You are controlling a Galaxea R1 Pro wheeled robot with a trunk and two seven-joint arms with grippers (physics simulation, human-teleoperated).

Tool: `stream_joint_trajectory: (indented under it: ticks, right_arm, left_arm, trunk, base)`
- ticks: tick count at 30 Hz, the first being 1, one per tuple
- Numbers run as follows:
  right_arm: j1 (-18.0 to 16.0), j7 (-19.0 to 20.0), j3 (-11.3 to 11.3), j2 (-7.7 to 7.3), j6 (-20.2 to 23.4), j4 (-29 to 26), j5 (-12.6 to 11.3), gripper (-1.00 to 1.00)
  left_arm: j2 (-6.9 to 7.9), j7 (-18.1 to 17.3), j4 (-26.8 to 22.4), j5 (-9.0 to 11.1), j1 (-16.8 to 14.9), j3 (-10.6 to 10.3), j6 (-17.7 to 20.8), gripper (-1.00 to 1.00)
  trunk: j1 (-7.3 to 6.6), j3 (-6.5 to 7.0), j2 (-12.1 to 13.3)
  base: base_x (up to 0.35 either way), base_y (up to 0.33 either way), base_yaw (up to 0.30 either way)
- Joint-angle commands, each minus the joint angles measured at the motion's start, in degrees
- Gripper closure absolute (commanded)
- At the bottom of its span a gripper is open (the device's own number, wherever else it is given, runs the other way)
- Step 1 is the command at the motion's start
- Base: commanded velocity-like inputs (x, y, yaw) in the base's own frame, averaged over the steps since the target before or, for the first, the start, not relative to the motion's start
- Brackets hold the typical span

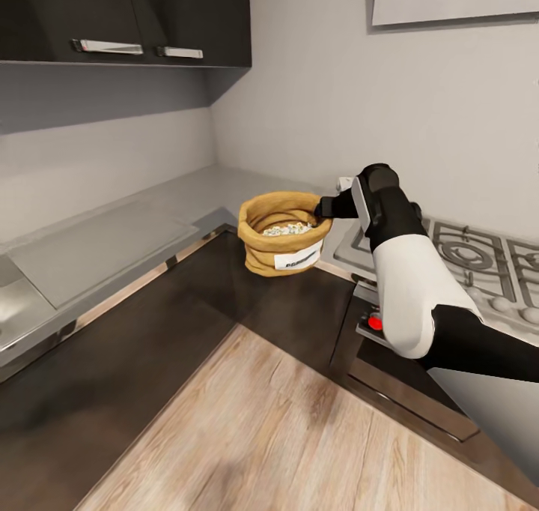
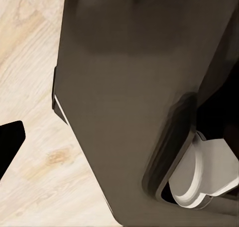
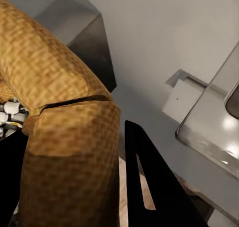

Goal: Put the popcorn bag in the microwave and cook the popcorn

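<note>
The tan popcorn bag [image 1: 283, 235] hangs in the air just off the corner of the grey countertop [image 1: 150, 211], in front of the dark base cabinets. Its white label faces me and pale popcorn [image 1: 287, 229] lies inside. My right gripper [image 1: 326, 210] is shut on the right side of the bag's rolled rim. In the right wrist view the woven rim [image 3: 69, 137] sits between the black fingers [image 3: 149, 187], with kernels [image 3: 10, 114] beside it. One black left fingertip [image 2: 7, 142] shows over the wood floor. The microwave is out of view.
A steel gas hob [image 1: 464, 256] with grates lies right of the bag, with a red knob [image 1: 375, 322] on the oven front below it. Dark upper cabinets [image 1: 127, 16] hang over the counter. A steel sink edge [image 1: 22, 301] is at the left. Wood floor [image 1: 284, 436] lies below.
</note>
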Motion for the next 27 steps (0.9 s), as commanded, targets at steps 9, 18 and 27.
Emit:
stream_joint_trajectory:
  ticks: [9,18,27]
  right_arm:
    - [0.0,0.4,-0.3,0.08,0.2,5.7,0.7,1.0]
    - [2.1,0.5,-0.3,0.08,0.2,5.8,0.7,1.0]
    - [4.7,0.5,-0.4,0.08,0.2,5.8,0.7,1.0]
  left_arm:
    - [-0.02,0.0,-0.1,0.2,0.0,0.1,-0.1,-1.0]
    - [-0.02,0.0,-0.1,0.2,0.0,0.1,-0.1,-1.0]
    - [-0.02,0.0,-0.1,0.2,0.0,0.1,-0.1,-1.0]
  trunk:
    - [0.0,0.79,0.0]
    - [0.0,1.62,0.0]
    - [0.0,2.45,0.0]
  base:
    - [0.0,0.0,0.0]
    - [0.0,0.0,0.0]
    - [0.0,0.0,0.0]
